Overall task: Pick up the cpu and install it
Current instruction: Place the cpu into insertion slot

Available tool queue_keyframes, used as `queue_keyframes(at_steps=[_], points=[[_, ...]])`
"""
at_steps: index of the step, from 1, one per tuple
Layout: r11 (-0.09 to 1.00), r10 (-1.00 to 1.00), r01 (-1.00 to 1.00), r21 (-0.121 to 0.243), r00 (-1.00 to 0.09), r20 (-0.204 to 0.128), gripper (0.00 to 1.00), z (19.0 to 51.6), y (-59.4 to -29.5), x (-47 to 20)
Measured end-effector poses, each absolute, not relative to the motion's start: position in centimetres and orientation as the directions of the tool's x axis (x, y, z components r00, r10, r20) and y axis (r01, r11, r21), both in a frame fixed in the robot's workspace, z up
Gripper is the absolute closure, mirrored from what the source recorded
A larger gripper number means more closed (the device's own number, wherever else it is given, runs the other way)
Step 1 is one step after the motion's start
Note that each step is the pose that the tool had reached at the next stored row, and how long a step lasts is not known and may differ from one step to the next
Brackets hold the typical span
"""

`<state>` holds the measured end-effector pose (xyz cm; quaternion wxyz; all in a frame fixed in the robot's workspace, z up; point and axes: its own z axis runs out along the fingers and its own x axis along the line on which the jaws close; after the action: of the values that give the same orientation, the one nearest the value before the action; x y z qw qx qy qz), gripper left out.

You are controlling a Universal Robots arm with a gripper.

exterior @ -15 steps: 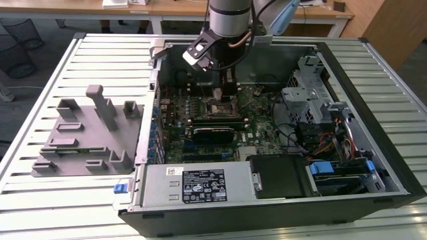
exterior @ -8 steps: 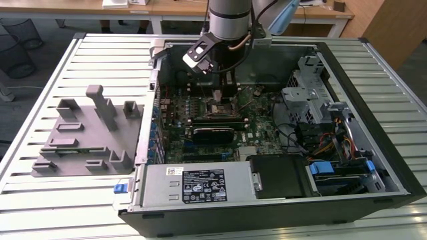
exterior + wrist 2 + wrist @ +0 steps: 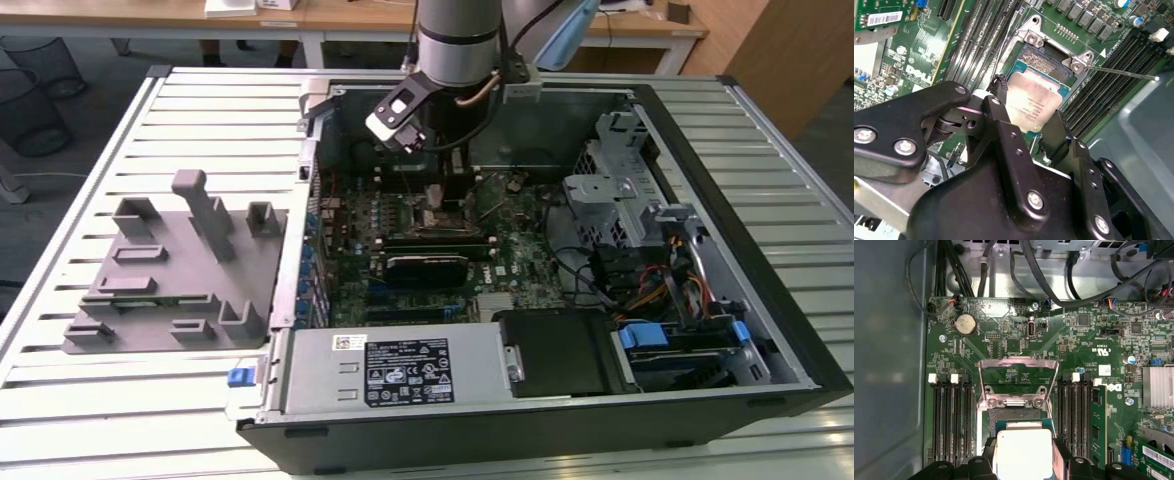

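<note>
Fingers first. My gripper [image 3: 1029, 114] is clenched on the cpu [image 3: 1033, 106]. The black fingers [image 3: 1000, 122] press two opposite edges of the chip, and its silvery lid faces the wrist cameras.

In the first wrist view, the gripper [image 3: 1023, 462] has the cpu [image 3: 1021, 450] over the near part of the socket [image 3: 1016, 416]. The socket's dark bed shows just beyond the chip's far edge. I cannot tell whether the chip touches the bed or hangs just above it.

The load plate [image 3: 1018, 376] is swung open on the socket's far side. The thin socket lever [image 3: 1124, 73] is sprung out and angled away from the socket.

Memory slots [image 3: 949, 422] run along both sides of the socket. A green memory module [image 3: 1097, 425] is seated in one of them.

Further on, a coin cell battery [image 3: 965, 324] sits near the board's far edge, with black cables [image 3: 1054, 285] beyond it.

In the exterior view, my arm [image 3: 461, 40] reaches down into the open computer case [image 3: 751, 220], and the gripper [image 3: 447, 205] is low over the motherboard [image 3: 350, 260]. The power supply [image 3: 387, 365] fills the case's near end.

A grey fixture [image 3: 167, 265] lies on the slatted table [image 3: 80, 400] at the exterior view's left of the case, well apart from me.
</note>
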<state>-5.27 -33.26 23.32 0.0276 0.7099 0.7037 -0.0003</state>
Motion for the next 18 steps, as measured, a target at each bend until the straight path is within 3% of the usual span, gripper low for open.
queue_keyframes(at_steps=[18], points=[[-0.015,0.999,0.999,0.039,0.017,-0.035,0.47,21.1,-33.3,-5.3]])
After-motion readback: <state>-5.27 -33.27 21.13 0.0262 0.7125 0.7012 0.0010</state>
